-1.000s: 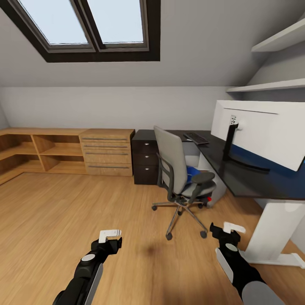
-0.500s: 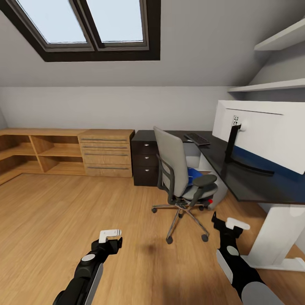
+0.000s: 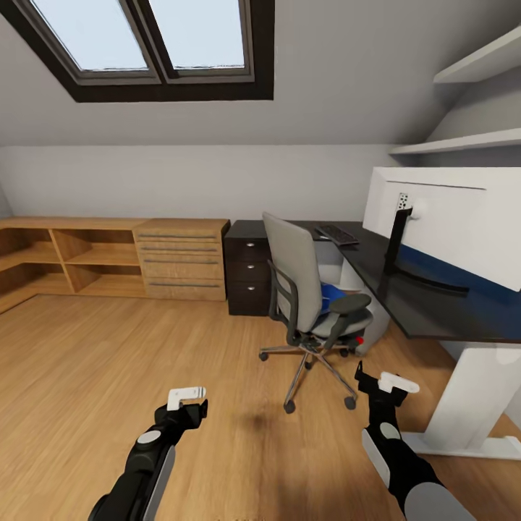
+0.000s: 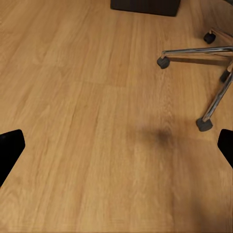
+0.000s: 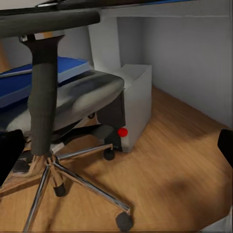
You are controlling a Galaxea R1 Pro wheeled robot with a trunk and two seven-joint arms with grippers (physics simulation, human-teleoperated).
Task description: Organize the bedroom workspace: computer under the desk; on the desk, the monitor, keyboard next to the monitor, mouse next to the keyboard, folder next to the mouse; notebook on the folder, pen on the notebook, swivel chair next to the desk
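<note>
I see the chair [image 3: 307,289] on the wood floor [image 3: 108,362], just beside the black bench [image 3: 427,304], its back turned to me. The blue folder [image 3: 331,295] lies on the chair seat. On the bench, the monitor [image 3: 449,217] stands to the right of the chair, and the keyboard [image 3: 335,235] lies at the far end behind the chair. The computer [image 5: 133,104] stands under the bench, close behind the chair base. My left hand [image 3: 189,399] and right hand [image 3: 382,383] hang over the floor before the chair, both with fingers apart and empty.
</note>
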